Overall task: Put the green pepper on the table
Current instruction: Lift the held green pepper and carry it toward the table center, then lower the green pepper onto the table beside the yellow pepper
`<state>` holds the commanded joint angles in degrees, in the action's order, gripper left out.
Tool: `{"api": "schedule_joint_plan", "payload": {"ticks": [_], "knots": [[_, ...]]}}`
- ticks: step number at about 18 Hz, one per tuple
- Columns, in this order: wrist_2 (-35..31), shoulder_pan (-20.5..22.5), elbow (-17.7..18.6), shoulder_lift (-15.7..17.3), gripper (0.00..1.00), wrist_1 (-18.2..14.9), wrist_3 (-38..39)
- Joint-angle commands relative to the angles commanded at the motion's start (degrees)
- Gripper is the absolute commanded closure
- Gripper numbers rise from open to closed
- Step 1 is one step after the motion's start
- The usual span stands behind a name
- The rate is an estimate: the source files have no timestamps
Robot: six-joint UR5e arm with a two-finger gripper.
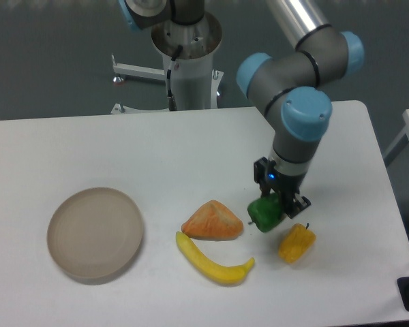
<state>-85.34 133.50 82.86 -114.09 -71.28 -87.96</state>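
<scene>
Green pepper (264, 213): glossy dark green. Yellow pepper (296, 244): yellow-orange. Banana (215, 261): yellow. Wedge-shaped piece (213, 222): orange, mottled paler. Plate (95, 234): plain beige. Table (123, 150): white. Arm (296, 102): grey links, light-blue joint caps; gripper (276, 204) black.

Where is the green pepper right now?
The green pepper sits in the gripper over the table's right side, between the orange wedge and the yellow pepper.
</scene>
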Motion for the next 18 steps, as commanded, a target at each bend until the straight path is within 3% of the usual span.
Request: {"api": "schedule_joint_plan", "payload": {"ticks": [2, 5, 10, 18], "knots": [[0.0, 0.26, 3.17, 1.06, 0.6, 0.87, -5.62], [0.09, 1.32, 6.69, 1.85, 0.6, 1.23, -7.84], [0.35, 2.81, 10.21, 3.08, 0.6, 1.23, -8.46], [6.06, 6.24, 14.52, 4.23, 0.61, 1.14, -11.53]]}}
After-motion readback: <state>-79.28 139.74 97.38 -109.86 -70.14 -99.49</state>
